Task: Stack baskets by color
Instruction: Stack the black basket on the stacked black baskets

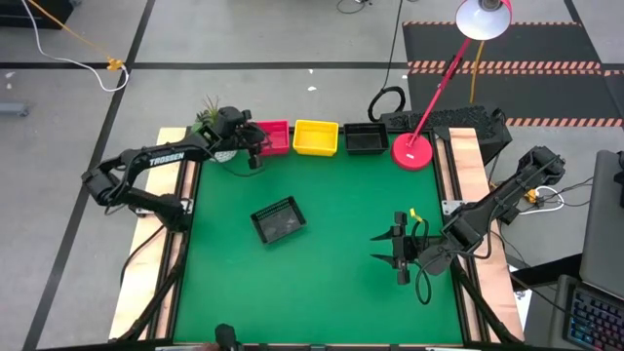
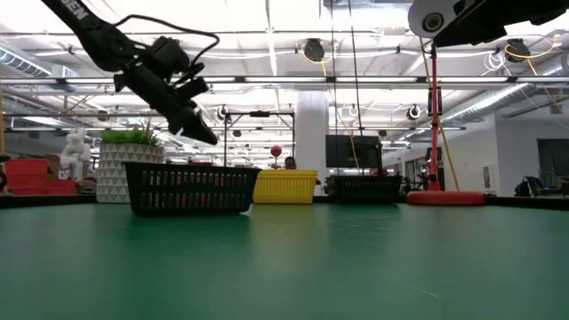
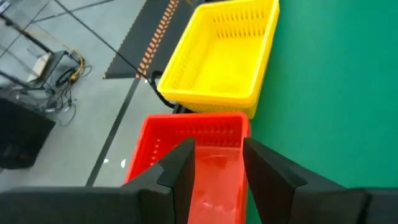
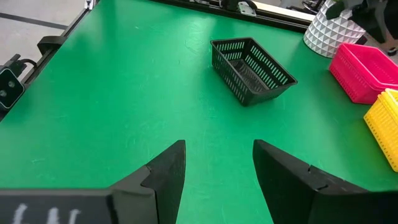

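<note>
Overhead, left claw [image 1: 253, 148] open over red basket [image 1: 273, 136]; right claw [image 1: 401, 249] open, empty, above green table [image 1: 331, 283].

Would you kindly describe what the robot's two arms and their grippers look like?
Both arms are dark, jointed links. The left arm carries white TROSSEN lettering along one link. The right arm has black cable looped beside its wrist and a small yellow tag. The left gripper and the right gripper each have two flat, matte black, wedge-shaped fingers.
</note>
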Robot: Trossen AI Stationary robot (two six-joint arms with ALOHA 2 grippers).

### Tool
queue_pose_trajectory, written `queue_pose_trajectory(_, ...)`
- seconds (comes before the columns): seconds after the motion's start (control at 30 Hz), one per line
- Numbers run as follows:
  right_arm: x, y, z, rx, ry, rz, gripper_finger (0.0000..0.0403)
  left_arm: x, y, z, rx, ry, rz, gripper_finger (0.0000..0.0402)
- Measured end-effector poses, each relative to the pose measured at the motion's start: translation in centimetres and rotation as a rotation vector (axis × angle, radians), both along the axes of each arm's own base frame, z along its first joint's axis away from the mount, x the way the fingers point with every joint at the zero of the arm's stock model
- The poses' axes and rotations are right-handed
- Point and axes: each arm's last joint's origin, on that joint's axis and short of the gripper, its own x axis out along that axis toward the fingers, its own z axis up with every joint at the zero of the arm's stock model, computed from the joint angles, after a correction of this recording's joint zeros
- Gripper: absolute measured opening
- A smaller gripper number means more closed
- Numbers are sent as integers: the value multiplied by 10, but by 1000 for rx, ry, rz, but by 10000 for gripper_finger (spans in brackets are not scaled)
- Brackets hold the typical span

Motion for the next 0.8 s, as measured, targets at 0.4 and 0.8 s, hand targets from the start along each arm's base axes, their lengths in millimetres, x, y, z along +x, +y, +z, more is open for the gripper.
queue_pose_trajectory(0.4, 0, 0, 0, 0, -1, 0, 180, 3, -47, 26, -244, -121, 119, 137)
queue_pose_trajectory(0.8, 4, -1, 4, 49, -49, -23, 180, 1, -126, 53, -372, -158, -8, 79)
